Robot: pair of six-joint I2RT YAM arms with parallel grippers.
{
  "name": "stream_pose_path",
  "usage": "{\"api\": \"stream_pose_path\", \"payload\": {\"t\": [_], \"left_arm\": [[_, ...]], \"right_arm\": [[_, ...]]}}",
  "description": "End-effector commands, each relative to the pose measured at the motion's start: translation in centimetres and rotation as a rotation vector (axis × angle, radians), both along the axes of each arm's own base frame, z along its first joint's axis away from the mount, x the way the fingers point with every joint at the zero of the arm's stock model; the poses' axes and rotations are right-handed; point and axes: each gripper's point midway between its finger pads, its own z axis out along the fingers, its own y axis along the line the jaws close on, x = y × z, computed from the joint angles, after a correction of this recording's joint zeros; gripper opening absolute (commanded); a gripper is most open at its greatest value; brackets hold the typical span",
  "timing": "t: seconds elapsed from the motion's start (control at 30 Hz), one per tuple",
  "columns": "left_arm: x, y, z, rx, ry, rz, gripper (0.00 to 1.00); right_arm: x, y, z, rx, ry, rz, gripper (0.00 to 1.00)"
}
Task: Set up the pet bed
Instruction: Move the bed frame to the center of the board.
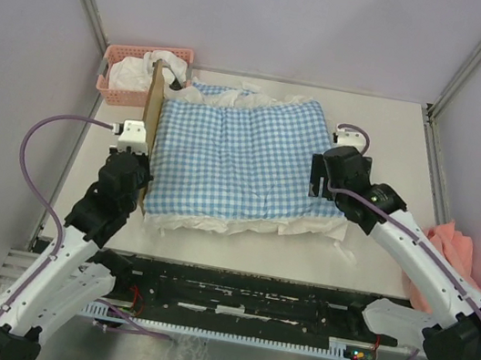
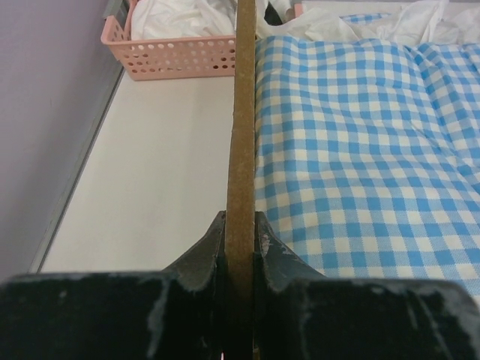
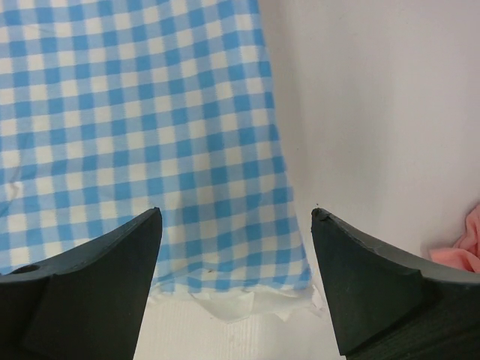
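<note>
Pale tabletop (image 1: 393,150) holds the pet bed (image 1: 152,114) at frame left, its wooden edge running straight up-frame from the left gripper (image 2: 240,234) clamped on it, while the right gripper (image 3: 236,225) (jaws wide, empty) hovers over the gingham bedding (image 1: 236,152) at its right edge.

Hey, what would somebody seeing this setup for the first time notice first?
The big blue-and-white gingham quilted bedding spread across the middle of the table grabs the eye first. Along its left edge, the left gripper is clamped on a thin light-wood pet bed panel standing on edge, with a pink plastic basket of white cloth beyond it. The right gripper hangs open over the bedding's right edge.
</note>
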Motion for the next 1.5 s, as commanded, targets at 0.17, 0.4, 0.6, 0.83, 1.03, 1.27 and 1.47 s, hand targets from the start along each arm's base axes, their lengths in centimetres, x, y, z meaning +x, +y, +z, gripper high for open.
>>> {"api": "stream_pose_path", "payload": {"t": [0.17, 0.4, 0.6, 0.83, 1.03, 1.27, 1.47], "left_arm": [[1.2, 6.6, 3.5, 0.078, -0.118, 0.267, 0.03], [0.1, 9.4, 6.1, -0.038, -0.206, 0.497, 0.55], [0.4, 7.2, 9.5, -0.206, -0.254, 0.381, 0.69], [2.2, -0.5, 12.2, -0.248, -0.263, -0.089, 0.68], [2.6, -7.6, 11.8, -0.235, -0.205, -0.484, 0.66], [0.8, -14.6, 10.2, -0.125, -0.168, -0.752, 0.66], [-0.7, -21.6, 6.6, -0.023, -0.053, -0.892, 0.66]], "right_arm": [[3.3, 0.9, -2.2, 0.217, 0.096, 0.063, 0.83], [2.0, 5.3, -6.2, 0.427, 0.229, 0.198, 0.76], [1.4, 8.0, -7.0, 0.587, 0.272, 0.242, 0.73], [1.7, 9.8, -4.8, 0.670, 0.236, 0.297, 0.72], [1.7, 8.8, -3.9, 0.560, 0.226, 0.353, 0.77], [3.1, 2.1, -1.0, 0.307, 0.083, 0.173, 0.91], [4.7, -2.3, -0.9, 0.238, 0.045, 0.040, 0.97]]}}
